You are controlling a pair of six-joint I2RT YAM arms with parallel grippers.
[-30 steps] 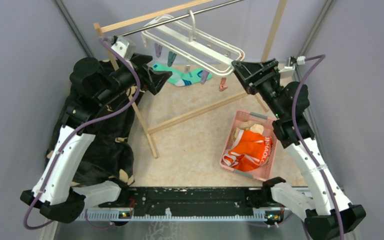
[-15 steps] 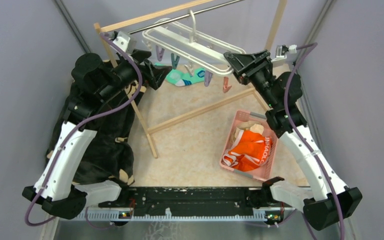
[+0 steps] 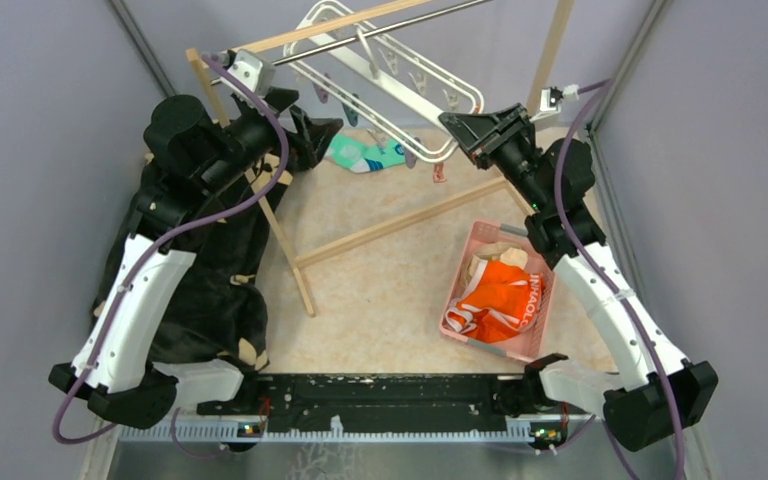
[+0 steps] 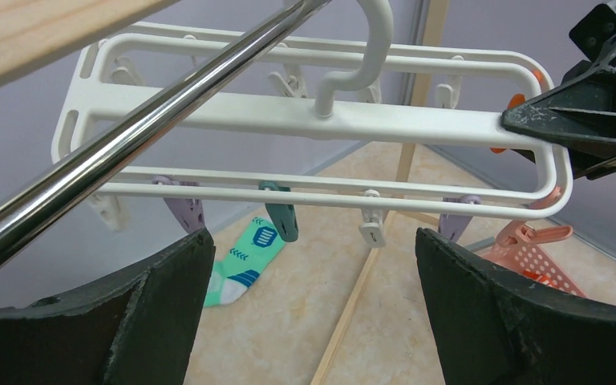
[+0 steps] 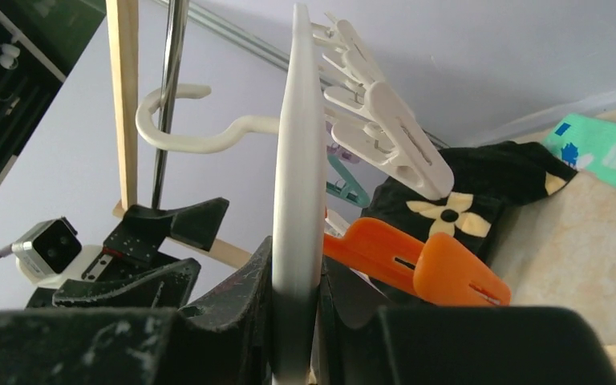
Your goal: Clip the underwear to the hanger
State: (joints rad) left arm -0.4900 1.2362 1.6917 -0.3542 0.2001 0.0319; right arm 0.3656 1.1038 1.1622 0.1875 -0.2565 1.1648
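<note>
The white frame hanger (image 3: 400, 80) is up at the metal bar (image 3: 380, 30), its hook (image 4: 361, 48) just over the bar. My right gripper (image 3: 457, 127) is shut on the hanger's right end; the frame (image 5: 298, 200) sits edge-on between its fingers. My left gripper (image 3: 312, 140) is open and empty, below and left of the hanger, whose purple, teal and white clips (image 4: 279, 212) dangle ahead of it. The orange underwear (image 3: 500, 295) lies in the pink basket (image 3: 460, 322) at the right.
A wooden rack (image 3: 290, 250) with a slanted floor bar (image 3: 400, 225) stands mid-table. A teal sock (image 3: 365, 155) lies on the table under the hanger. A black floral cloth (image 3: 210, 300) lies under the left arm. Beige cloth (image 3: 485, 260) is in the basket.
My right gripper has moved the hanger slightly to the left, its hook still on the metal bar. My left gripper has risen slightly and stays open.
</note>
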